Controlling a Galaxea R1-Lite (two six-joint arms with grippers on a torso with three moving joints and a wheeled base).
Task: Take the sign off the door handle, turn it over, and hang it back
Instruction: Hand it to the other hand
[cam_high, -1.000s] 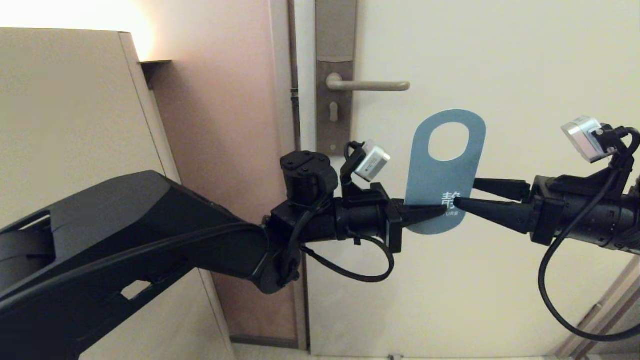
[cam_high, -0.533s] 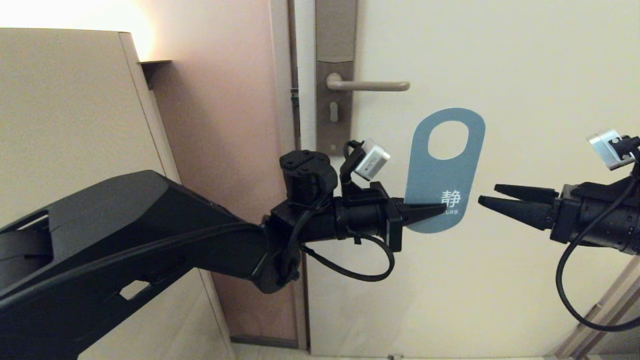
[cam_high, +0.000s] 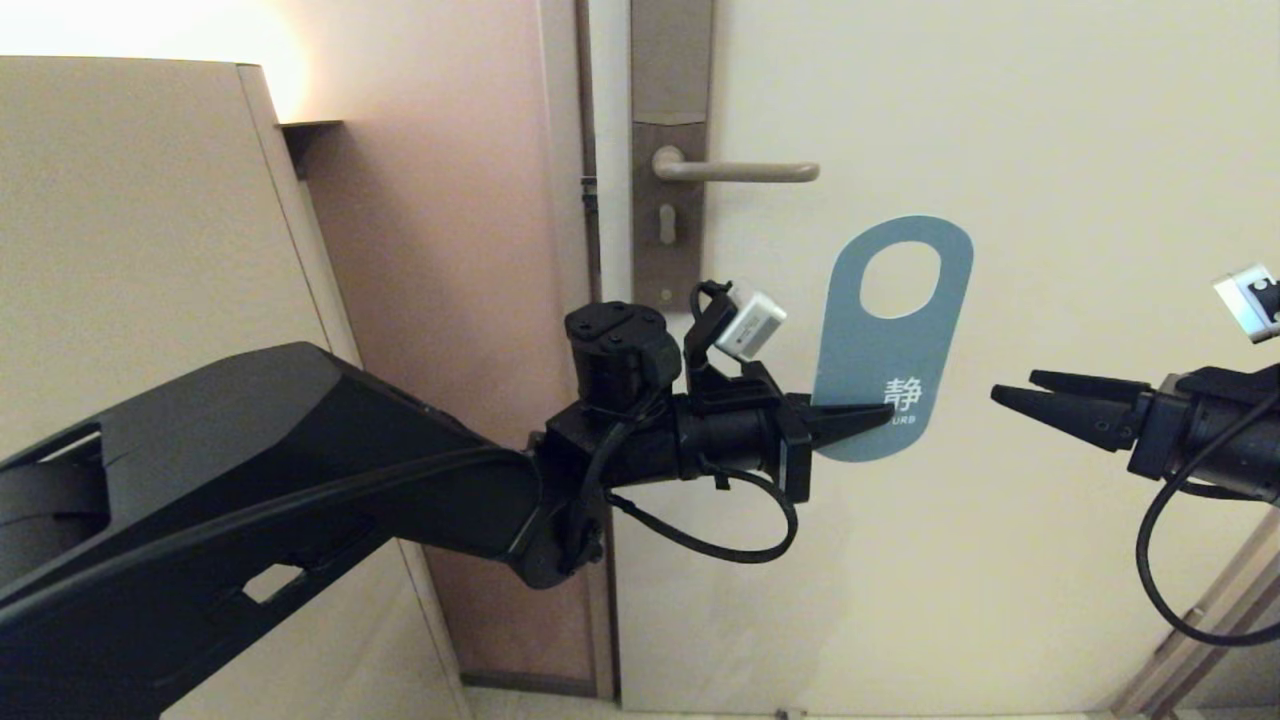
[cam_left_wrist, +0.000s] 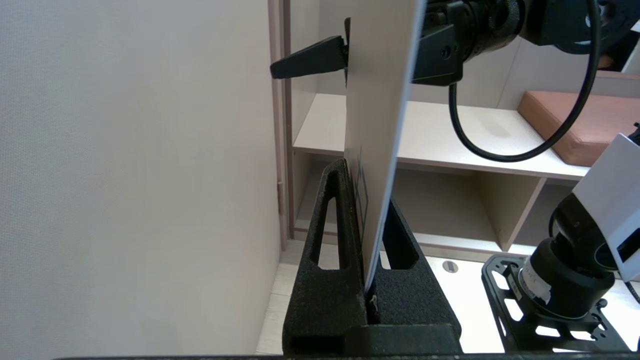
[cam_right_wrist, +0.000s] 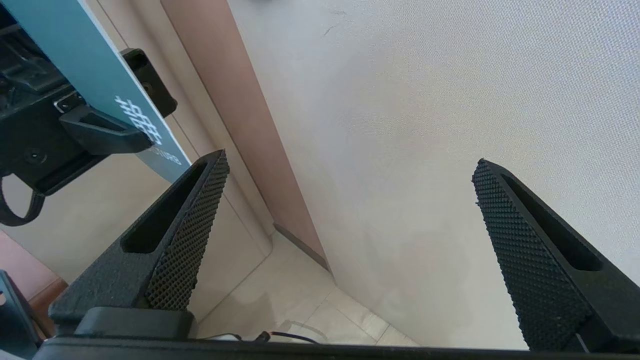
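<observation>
1. Sign (cam_high: 893, 340): flat oblong blue hanger, white text, round hole uppermost, upright below the beige metal lever door handle (cam_high: 735, 170), apart from it.
2. Left gripper (cam_high: 862, 420) is clamped on its lower end.
3. Right gripper (cam_high: 1015, 388) stands wide open, empty, just beside the sign.

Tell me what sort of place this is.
Probably a hotel room entry: a cream door with a lever door handle on a tall lock plate, a blue do-not-disturb style sign, and an open shelf unit with a cushion.
</observation>
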